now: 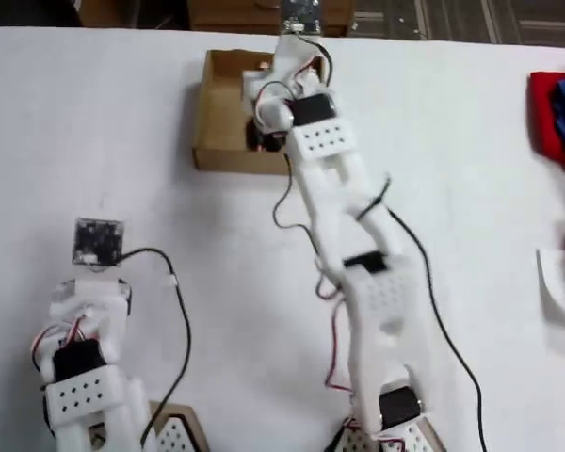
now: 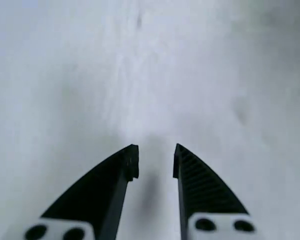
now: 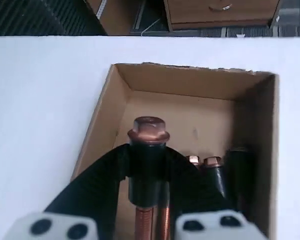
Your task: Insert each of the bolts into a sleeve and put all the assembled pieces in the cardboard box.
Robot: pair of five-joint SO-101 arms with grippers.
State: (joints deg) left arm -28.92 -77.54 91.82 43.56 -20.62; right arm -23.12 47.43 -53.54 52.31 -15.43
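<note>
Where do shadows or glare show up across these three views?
Left wrist view: a soft shadow lies on the white table between the fingertips of the open black left tool. Right wrist view: the head of the copper-coloured hex bolt carries a small highlight; the brown cardboard box is darker along one inner wall. High view: even light, no glare on the table.

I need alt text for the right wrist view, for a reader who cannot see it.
The right gripper holds a copper bolt fitted in a black sleeve over the open cardboard box. More assembled pieces lie inside it. The box stands on a white table.
</note>
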